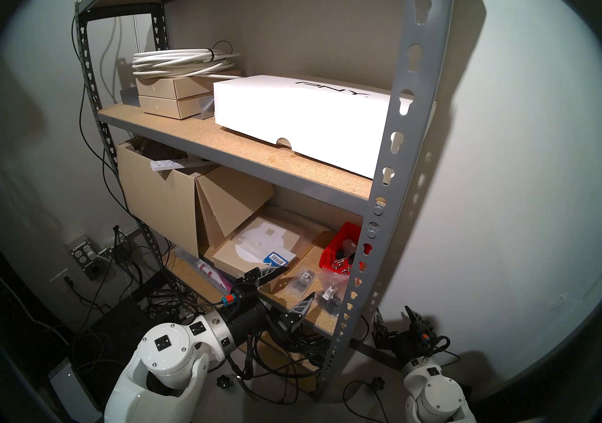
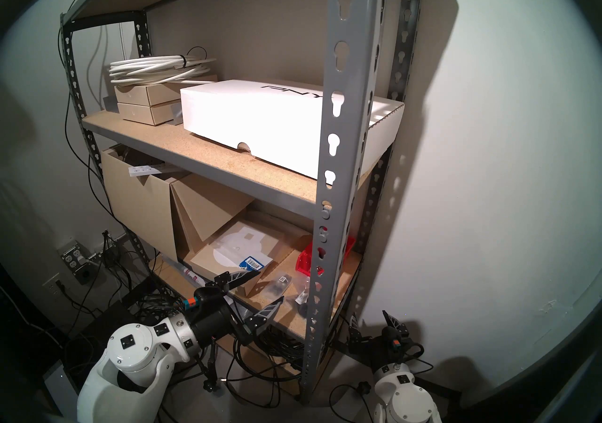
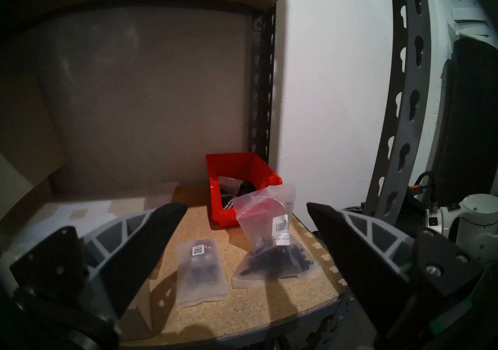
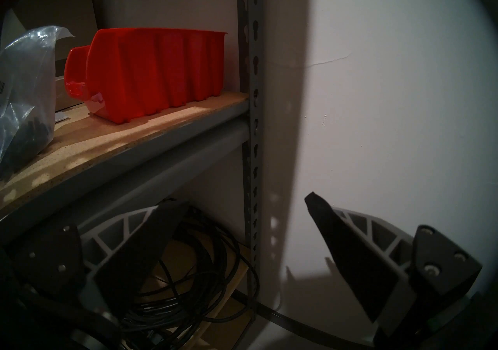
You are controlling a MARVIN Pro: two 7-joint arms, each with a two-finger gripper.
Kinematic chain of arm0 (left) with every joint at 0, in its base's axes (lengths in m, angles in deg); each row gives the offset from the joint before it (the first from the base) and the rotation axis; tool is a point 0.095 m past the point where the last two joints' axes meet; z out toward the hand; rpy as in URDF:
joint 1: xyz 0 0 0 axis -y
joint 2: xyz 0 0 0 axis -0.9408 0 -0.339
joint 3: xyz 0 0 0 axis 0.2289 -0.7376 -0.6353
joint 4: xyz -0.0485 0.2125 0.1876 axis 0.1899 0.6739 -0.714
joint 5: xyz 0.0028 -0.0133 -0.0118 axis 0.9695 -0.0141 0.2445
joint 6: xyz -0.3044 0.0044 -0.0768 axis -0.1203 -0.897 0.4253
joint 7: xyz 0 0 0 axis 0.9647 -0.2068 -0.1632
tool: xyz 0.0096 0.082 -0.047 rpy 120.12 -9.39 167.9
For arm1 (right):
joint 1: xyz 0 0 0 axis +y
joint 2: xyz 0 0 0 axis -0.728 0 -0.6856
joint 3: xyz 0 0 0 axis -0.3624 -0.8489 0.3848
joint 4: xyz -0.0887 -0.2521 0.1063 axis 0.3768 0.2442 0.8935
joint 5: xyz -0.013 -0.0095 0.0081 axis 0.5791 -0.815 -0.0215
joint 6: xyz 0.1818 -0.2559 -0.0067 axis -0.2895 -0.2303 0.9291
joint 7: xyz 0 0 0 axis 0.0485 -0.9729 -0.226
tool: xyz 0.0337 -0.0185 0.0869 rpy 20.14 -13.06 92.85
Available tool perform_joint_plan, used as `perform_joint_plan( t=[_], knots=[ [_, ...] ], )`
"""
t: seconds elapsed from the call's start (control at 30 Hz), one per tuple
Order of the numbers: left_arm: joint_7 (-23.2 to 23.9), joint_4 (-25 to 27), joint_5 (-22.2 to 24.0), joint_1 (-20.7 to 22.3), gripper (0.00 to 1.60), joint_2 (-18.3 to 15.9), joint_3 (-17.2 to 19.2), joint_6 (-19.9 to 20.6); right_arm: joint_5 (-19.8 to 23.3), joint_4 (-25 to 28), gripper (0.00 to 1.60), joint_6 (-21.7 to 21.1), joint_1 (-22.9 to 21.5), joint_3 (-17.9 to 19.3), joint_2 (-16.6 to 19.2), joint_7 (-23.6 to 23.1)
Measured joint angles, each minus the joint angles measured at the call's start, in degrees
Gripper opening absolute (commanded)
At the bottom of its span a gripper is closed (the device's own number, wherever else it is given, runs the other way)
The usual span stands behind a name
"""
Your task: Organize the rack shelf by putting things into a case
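Observation:
On the lower board (image 3: pixel 269 311) of the grey rack shelf, the red case (image 3: pixel 225 216) (image 1: pixel 338 249) (image 4: pixel 161 72) stands at the back right, with dark parts and a clear bag inside. Two clear bags lie in front of it. One is flat with a QR label (image 3: pixel 200 268) (image 1: pixel 301 280). The other stands crumpled with black parts and a white label (image 3: pixel 269 236) (image 1: pixel 329 293) (image 4: pixel 21 85). My left gripper (image 3: pixel 247 204) (image 1: pixel 299 281) (image 2: pixel 270 285) hovers open at the shelf's front edge, facing both bags and holding nothing. My right gripper (image 4: pixel 245 201) (image 1: pixel 392 310) is open and empty, low beside the rack's right side.
A flat cardboard box with a blue-and-white barcode card (image 1: pixel 275 258) lies left of the bags, with a taller open cardboard box to its left. The front right upright (image 1: pixel 391 152) stands close to the case. A white PNY box (image 1: pixel 293 119) sits on the shelf above, and black cables (image 4: pixel 188 287) coil below.

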Motion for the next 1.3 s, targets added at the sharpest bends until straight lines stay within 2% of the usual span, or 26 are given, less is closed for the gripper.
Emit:
perform_joint_plan(
  t=[0.5,0.6,0.77,1.03,1.3],
  knots=[
    [-1.4,-4.39,-4.44,2.74,1.6,0.72,-4.02,-0.79,0.0,-0.01,1.6,0.0,0.0,0.0,0.0,0.0],
    [-2.05,-5.53,-5.54,3.4,1.52,1.01,-4.9,-1.01,0.0,-0.01,1.6,0.0,0.0,0.0,0.0,0.0],
    [-3.04,-6.93,-7.15,4.33,1.52,1.49,-6.28,-1.28,0.0,-0.01,1.6,0.0,0.0,0.0,0.0,0.0],
    [-4.45,-7.67,-8.93,5.36,1.32,2.2,-7.76,-1.48,0.0,-0.01,1.6,0.0,0.0,0.0,0.0,0.0],
    [-5.41,-9.22,-10.4,6.24,1.22,2.66,-9.05,-1.52,0.0,-0.01,1.6,0.0,0.0,0.0,0.0,0.0]
  ],
)
